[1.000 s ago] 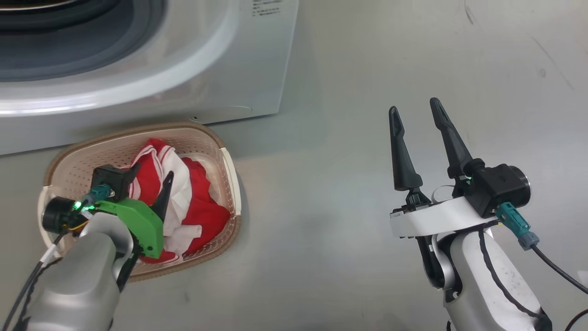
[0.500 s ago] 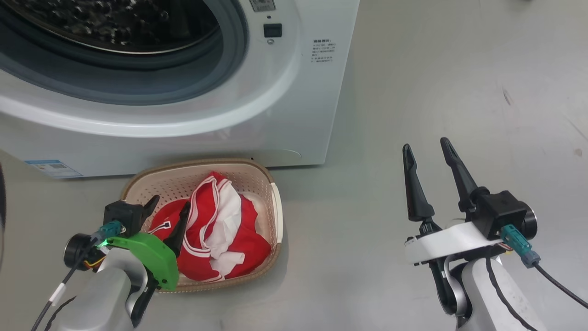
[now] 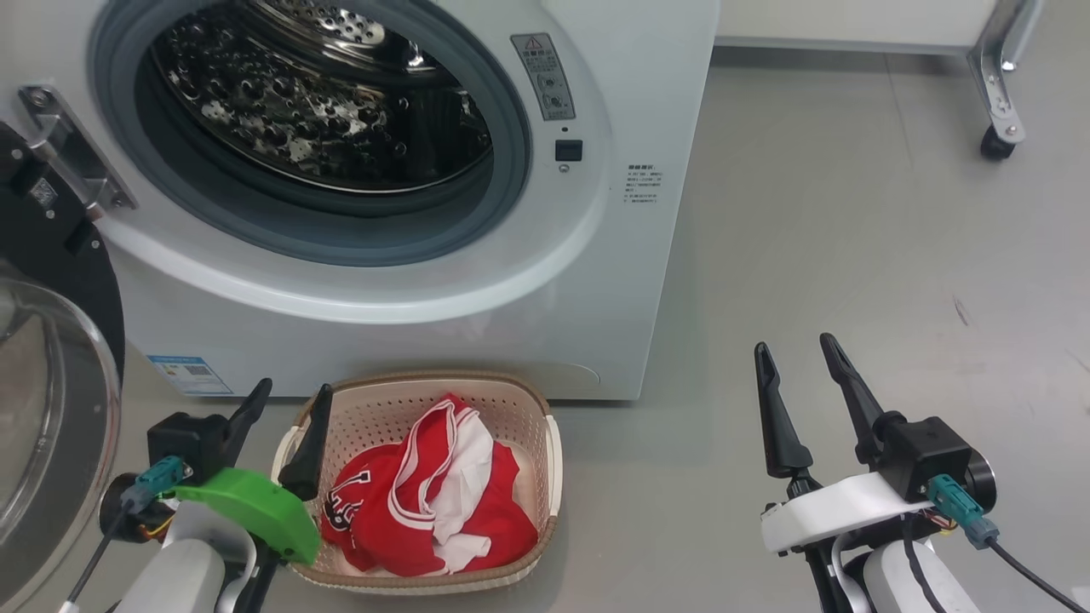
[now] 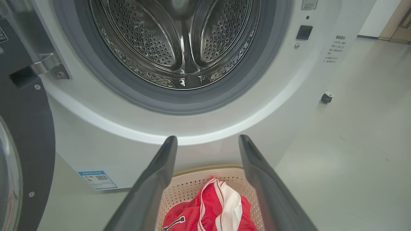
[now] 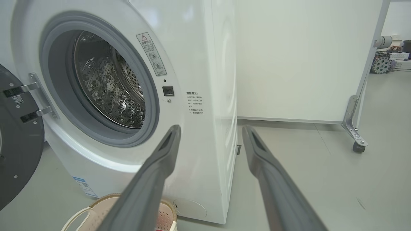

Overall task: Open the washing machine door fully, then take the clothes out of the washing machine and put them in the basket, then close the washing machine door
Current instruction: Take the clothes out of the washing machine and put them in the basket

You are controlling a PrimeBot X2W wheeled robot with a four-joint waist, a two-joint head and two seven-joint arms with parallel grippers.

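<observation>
**Head view:** the left gripper (image 3: 294,388) and the right gripper (image 3: 794,343) stand wide open and empty. Closing the washing machine door (image 3: 77,281), swung out at left, risks the left arm knocking the basket (image 3: 426,378) just beside it. The clothes (image 3: 434,502) lie in the basket, before the washing machine (image 3: 596,281).

**Left wrist view:** the drum (image 4: 144,41) is empty.

**Right wrist view:** the door hangs open.

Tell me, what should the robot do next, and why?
Probably move the left fingers toward the open door and start pushing it shut. The red shirt already lies in the basket, the drum looks empty, and those fingers are open, holding nothing.
</observation>
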